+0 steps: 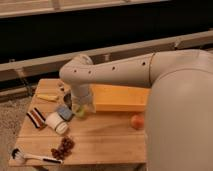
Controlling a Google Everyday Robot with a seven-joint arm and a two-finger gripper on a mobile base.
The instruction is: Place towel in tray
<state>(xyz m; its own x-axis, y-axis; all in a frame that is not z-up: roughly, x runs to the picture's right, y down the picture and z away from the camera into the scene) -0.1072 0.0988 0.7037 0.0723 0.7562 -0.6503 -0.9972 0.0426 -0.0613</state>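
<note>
The towel (36, 118) looks like a small folded cloth with dark and white stripes, lying at the left of the wooden table (105, 142). The tray (120, 98) is a flat yellow-orange slab at the back middle of the table. My gripper (80, 108) hangs down from the arm just left of the tray's left end, over a small green object (80, 113). It is well right of the towel and apart from it. The arm covers the tray's upper right part.
A white cup (57, 123) lies on its side beside a blue object (64, 112). A yellow item (47, 97) lies at the back left, an orange fruit (137, 121) at the right, dark grapes (63, 147) and a white-headed brush (27, 156) at the front left.
</note>
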